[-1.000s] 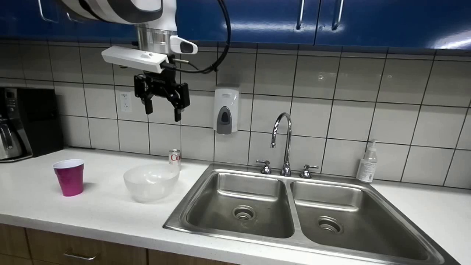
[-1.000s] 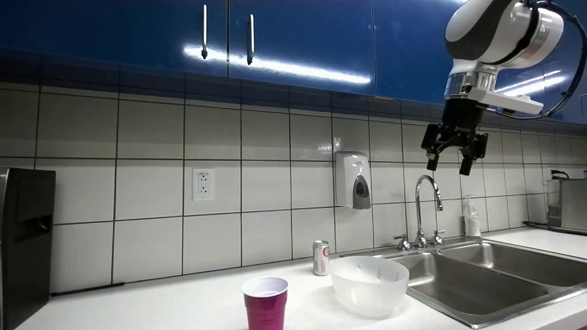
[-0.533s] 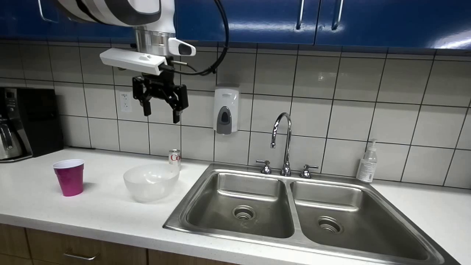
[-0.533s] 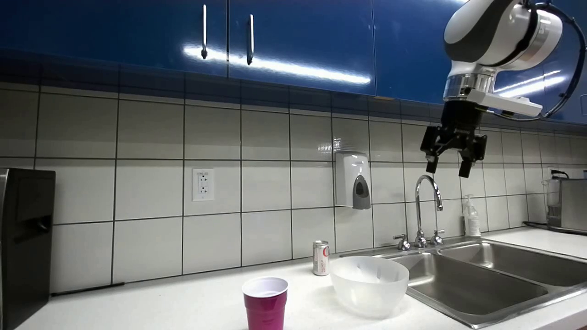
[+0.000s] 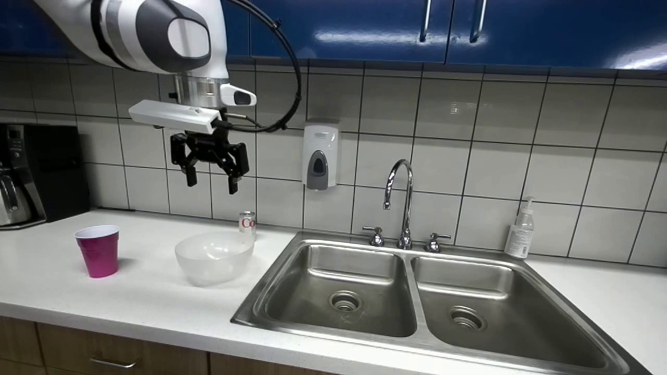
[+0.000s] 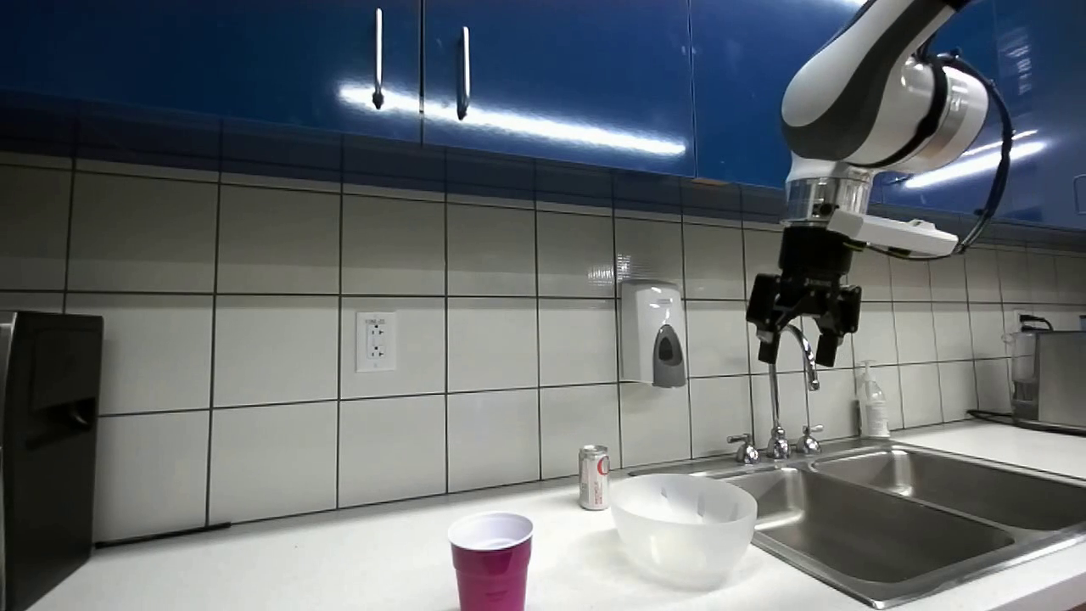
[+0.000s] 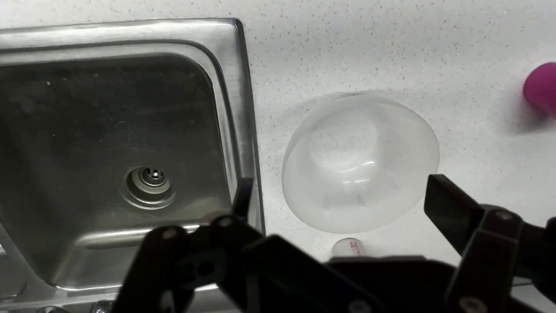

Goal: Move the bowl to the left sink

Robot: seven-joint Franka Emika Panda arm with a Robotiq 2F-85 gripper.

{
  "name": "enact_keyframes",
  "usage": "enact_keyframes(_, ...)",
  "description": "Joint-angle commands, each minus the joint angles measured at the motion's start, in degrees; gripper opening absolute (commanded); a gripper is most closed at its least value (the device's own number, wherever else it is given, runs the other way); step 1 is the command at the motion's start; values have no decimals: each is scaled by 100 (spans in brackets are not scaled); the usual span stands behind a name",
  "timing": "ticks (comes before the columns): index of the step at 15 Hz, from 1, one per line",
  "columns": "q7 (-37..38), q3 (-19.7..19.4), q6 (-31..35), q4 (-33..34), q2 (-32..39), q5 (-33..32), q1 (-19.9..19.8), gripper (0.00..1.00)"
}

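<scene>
The translucent whitish bowl (image 5: 213, 264) stands upright on the white counter beside the sink; it also shows in an exterior view (image 6: 683, 543) and in the wrist view (image 7: 356, 148). The left sink (image 5: 307, 299) is the steel basin nearest the bowl, with a round drain, and holds nothing; it shows in the wrist view (image 7: 100, 121) too. My gripper (image 5: 212, 184) is open and empty, pointing down, well above the counter and the bowl; it also shows in an exterior view (image 6: 797, 355). In the wrist view my fingers (image 7: 341, 180) are spread wide, with the bowl between and beyond them.
A pink cup (image 5: 99, 255) stands on the bowl's far side from the sink. A small can (image 5: 247, 223) stands close behind the bowl. A faucet (image 5: 406, 203) rises behind the basins. A soap dispenser (image 5: 320, 156) hangs on the wall. A black coffee machine (image 5: 49, 172) stands at the counter's end.
My gripper has moved down and, in both exterior views, a little to the left. It stays open. The bowl, cup and can have not moved.
</scene>
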Motion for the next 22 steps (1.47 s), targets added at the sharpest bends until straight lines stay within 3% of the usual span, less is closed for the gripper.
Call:
enact_keyframes(1, 40, 272, 423, -9, 396, 45, 88, 100)
enact_keyframes(13, 1227, 1284, 1595, 108, 1544, -288, 281, 100)
enact_keyframes(18, 2049, 1589, 1714, 356, 2152, -1049, 223, 100)
enact_keyframes(22, 2683, 1607, 1608, 743, 2678, -1651, 308, 100)
